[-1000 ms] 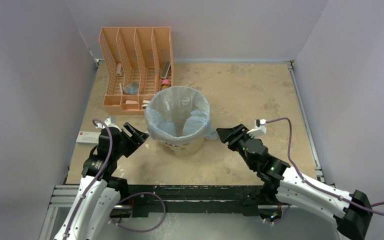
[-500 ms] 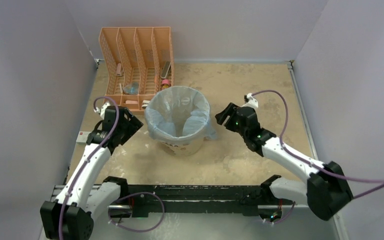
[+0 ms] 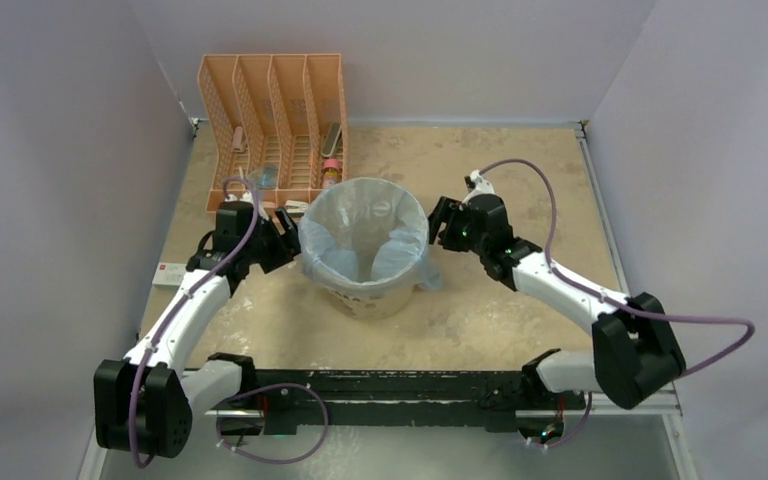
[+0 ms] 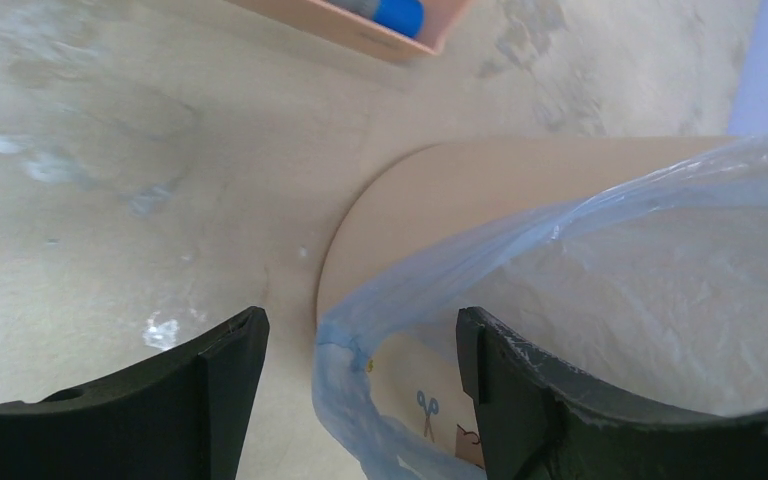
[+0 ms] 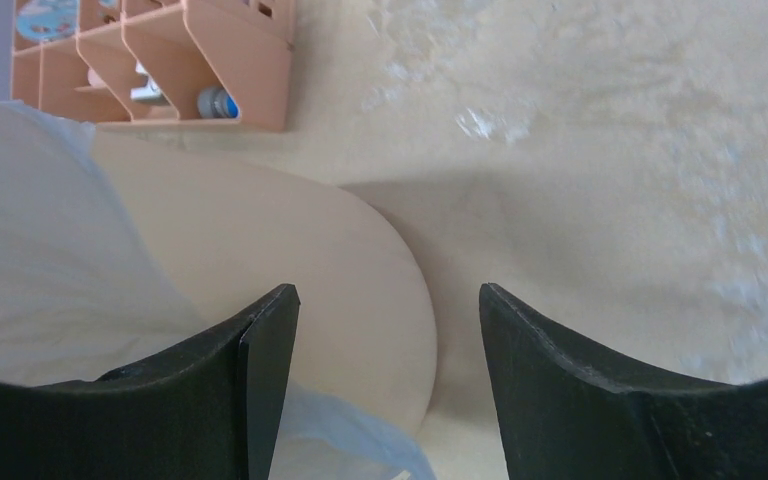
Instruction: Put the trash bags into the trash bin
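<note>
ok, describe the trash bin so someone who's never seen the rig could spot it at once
On the sandy tabletop, find the orange mesh organizer at the far left. Just in front of it, mid-table, stands the trash bin: the only round, smooth cream container, lined with a pale blue bag draped over its rim.

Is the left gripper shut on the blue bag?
No, the left gripper is open, with the edge of the trash bag between its spread jaws.
</note>
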Available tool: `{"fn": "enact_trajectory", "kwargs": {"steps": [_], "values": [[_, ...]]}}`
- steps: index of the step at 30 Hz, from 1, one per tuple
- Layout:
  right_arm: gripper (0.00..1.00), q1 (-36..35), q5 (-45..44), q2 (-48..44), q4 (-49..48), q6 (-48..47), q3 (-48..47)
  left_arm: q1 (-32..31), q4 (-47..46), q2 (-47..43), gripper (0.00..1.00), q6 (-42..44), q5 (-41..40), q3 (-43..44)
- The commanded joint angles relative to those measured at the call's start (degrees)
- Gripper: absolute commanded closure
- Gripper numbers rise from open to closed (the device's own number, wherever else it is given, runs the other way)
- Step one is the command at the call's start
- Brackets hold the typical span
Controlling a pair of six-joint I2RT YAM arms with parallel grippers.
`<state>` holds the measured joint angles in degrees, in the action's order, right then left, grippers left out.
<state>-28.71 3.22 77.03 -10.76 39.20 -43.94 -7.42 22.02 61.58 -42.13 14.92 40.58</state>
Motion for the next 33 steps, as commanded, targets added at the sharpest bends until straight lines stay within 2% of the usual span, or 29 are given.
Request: {"fn": "enact_trajectory", "kwargs": {"steps": [1,3,5,10,15,20,24,29,33], "values": [[0.30,-0.57,2.14,-8.77,-1.16,1.03,6.02,-0.61,-10.00,-2.79,0.31,2.94,18.09,-4.21],[0.29,-0.59,-0.34,-12.90,0.02,2.69,8.71,-1.02,-11.46,-3.52,0.31,2.93,21.03,-5.80],[0.28,-0.56,-4.67,-16.61,2.27,5.31,11.03,-1.34,-9.60,-4.27,0.31,2.30,19.79,-6.22],[0.25,-0.55,-15.80,-23.80,6.11,10.48,15.83,-1.37,-0.42,-12.28,0.30,-3.36,4.88,-8.61],[0.25,-0.40,-14.11,-30.97,5.94,18.04,21.45,-1.28,3.38,-15.69,0.29,-4.84,-1.15,-10.26],[0.25,-0.39,-3.67,-36.77,4.26,18.40,27.00,-1.28,-0.83,-13.81,0.29,-3.22,4.09,-12.91],[0.26,-0.42,6.68,-36.48,-3.34,18.05,31.17,-1.28,-5.68,-12.28,0.30,-2.31,8.93,-15.44],[0.32,-0.45,7.72,-26.61,-8.01,15.16,29.02,-1.28,-12.94,-10.47,0.33,-1.81,15.71,-18.94],[0.38,-0.38,2.26,-21.15,-6.91,13.36,24.92,-1.28,-12.21,-8.98,0.37,-1.05,16.08,-18.76]]}}
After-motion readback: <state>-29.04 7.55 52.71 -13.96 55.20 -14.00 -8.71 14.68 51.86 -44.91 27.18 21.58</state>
